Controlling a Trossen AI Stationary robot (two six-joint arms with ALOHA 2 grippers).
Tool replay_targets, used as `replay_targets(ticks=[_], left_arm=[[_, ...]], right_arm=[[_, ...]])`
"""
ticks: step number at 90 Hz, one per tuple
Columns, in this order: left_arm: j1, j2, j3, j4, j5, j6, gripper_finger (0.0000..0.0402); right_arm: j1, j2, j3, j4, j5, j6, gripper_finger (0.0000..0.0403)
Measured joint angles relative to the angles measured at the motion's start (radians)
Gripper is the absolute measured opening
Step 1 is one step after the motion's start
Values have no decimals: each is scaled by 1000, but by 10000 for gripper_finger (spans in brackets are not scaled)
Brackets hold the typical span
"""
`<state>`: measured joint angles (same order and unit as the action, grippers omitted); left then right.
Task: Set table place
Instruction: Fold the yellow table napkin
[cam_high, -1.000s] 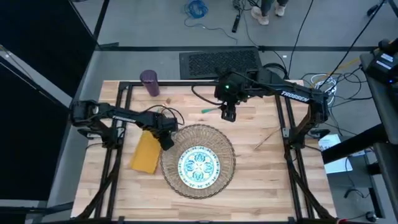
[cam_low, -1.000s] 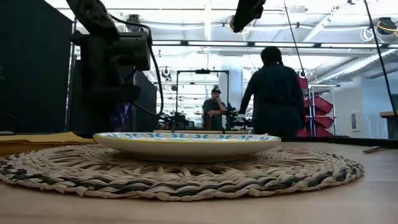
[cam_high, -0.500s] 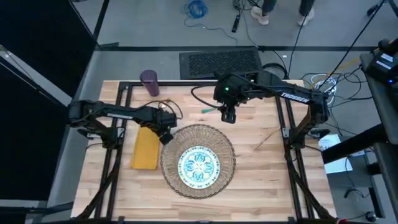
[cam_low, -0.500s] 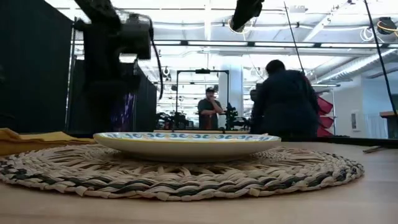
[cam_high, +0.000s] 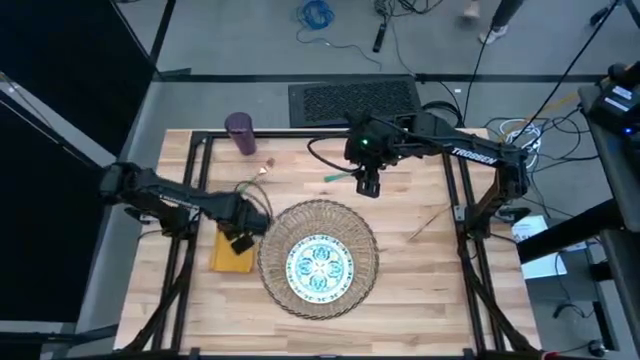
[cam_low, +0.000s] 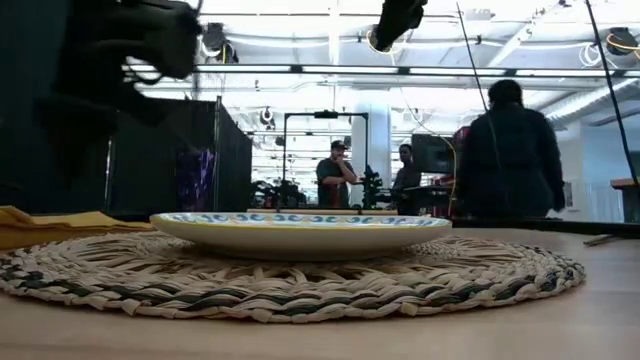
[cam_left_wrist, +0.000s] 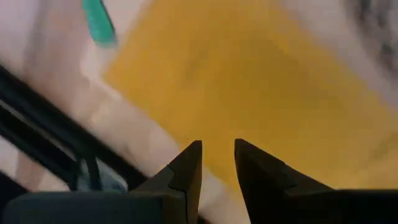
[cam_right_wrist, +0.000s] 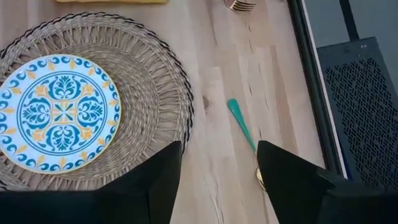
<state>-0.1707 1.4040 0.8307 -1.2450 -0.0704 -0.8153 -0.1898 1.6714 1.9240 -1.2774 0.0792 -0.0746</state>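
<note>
A white plate with a teal pattern (cam_high: 320, 266) lies in the middle of a round woven placemat (cam_high: 318, 215) on the wooden table (cam_high: 420, 295). Left of the mat lies a mustard napkin (cam_high: 224, 260), flat on the wood. My left gripper (cam_high: 240, 240) hovers over the napkin (cam_left_wrist: 249, 81), its fingers a narrow gap apart and empty. My right gripper (cam_high: 368, 186) hangs wide open above the table, beyond the mat's far edge. A teal-handled piece of cutlery (cam_right_wrist: 241, 126) lies on the wood below it. The purple cup (cam_high: 240, 132) stands at the far left.
A gold fork (cam_high: 262, 170) lies between cup and mat, and another thin utensil (cam_high: 428, 222) lies right of the mat. Black rails (cam_high: 190, 230) run along both sides of the table. People stand in the room beyond the far edge (cam_low: 510, 150).
My left gripper has drawn back from the mat's far-left rim toward the table's near-left, ending over the napkin, and has risen in the low view. The right arm has kept still. People in the room behind have walked about.
</note>
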Motion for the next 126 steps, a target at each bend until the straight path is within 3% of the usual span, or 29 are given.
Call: replay_targets(ticks=[24,64,112,126], left_arm=[[-180,0,-36,101,73,-177,82],[-172,56,-146,324,44,-174,82],[-293,57,-137,472,145,-338,82],[-325,60,-86,466,164,-357,82]], right_arm=[[0,0,0,1,-1,-6,196],[19,0,0,4,-3,10,196],[18,0,0,1,-1,11,196],[18,0,0,1,-1,10,196]])
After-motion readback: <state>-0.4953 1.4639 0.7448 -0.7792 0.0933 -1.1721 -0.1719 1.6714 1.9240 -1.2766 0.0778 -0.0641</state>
